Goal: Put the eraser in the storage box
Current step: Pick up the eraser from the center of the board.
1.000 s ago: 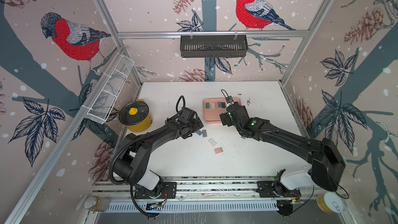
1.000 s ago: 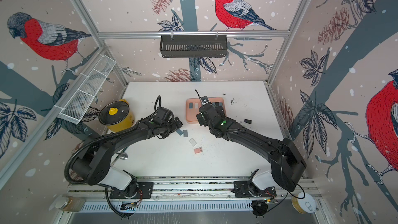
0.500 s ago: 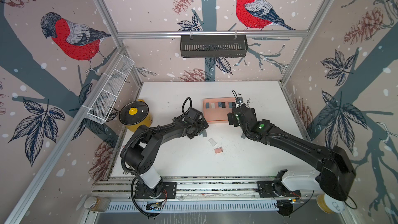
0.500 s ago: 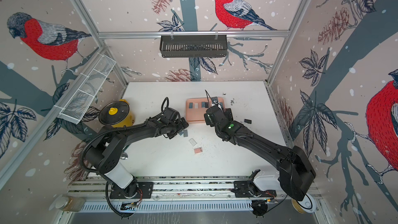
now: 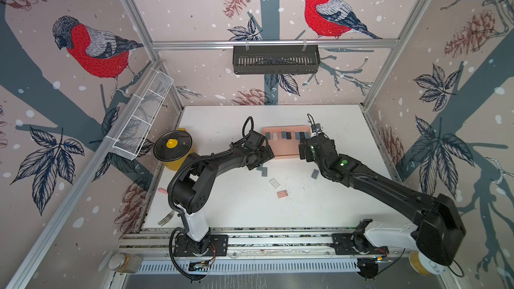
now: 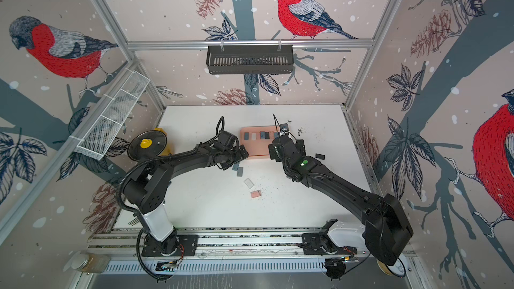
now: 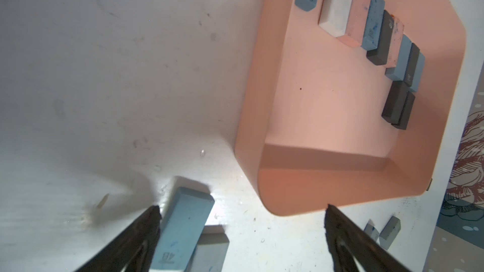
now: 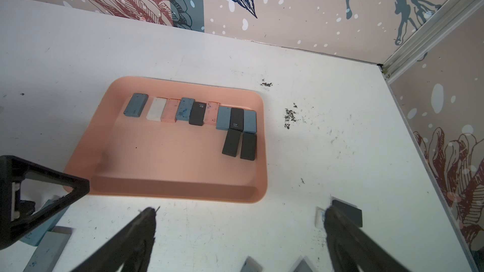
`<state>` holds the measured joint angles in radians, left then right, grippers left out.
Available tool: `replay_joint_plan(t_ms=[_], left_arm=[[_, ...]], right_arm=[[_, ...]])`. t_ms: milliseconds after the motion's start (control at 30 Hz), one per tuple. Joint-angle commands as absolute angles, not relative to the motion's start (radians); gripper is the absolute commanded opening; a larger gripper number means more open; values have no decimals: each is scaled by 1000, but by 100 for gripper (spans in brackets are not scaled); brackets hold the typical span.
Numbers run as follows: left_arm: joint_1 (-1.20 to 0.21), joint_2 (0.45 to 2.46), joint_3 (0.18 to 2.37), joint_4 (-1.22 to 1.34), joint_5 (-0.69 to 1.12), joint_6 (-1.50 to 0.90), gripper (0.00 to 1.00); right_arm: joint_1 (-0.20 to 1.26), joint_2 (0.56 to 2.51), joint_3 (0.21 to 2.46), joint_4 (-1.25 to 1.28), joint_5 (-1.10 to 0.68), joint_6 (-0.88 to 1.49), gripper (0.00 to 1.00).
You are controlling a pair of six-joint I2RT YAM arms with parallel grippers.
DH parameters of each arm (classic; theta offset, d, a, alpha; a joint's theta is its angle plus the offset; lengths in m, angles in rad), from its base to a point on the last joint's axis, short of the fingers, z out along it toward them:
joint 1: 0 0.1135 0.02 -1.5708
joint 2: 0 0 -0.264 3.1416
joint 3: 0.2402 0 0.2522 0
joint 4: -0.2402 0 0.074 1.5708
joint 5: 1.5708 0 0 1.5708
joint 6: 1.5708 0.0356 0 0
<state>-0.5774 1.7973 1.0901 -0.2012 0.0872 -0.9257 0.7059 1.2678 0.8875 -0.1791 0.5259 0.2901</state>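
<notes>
Left gripper (image 5: 264,157) and right gripper (image 5: 304,151), both open, at the box (image 5: 286,150).

We see the left gripper's jaws spread wide and empty. A blue eraser (image 7: 183,226) lies flat on the table (image 7: 104,74) between them, just beside one finger and outside the box near its corner. The right gripper's jaws are spread and empty too, with a black eraser (image 8: 348,213) on the table by one finger. In the box, eleven erasers (image 8: 199,113) lie flat along the far side, nine in a row and two black ones under its end. A white eraser (image 5: 274,183) and a pink eraser (image 5: 282,194) lie apart, nearer the arms' bases.
</notes>
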Motion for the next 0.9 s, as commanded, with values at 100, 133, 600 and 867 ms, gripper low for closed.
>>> replay_joint_plan(t_ms=[100,133,600,867], left_arm=[[-582,1799,1120,-318,8,-796,97],[-585,1790,1116,-330,-7,-788,96],[-635,1806,1154,-428,-153,-718,87],[-639,1848,1182,-461,-206,-673,85]], right_arm=[[704,1270,895,-176,506,310,99],[704,1269,894,-176,506,310,99],[704,1294,894,-167,485,309,99],[701,1296,888,-160,487,310,99]])
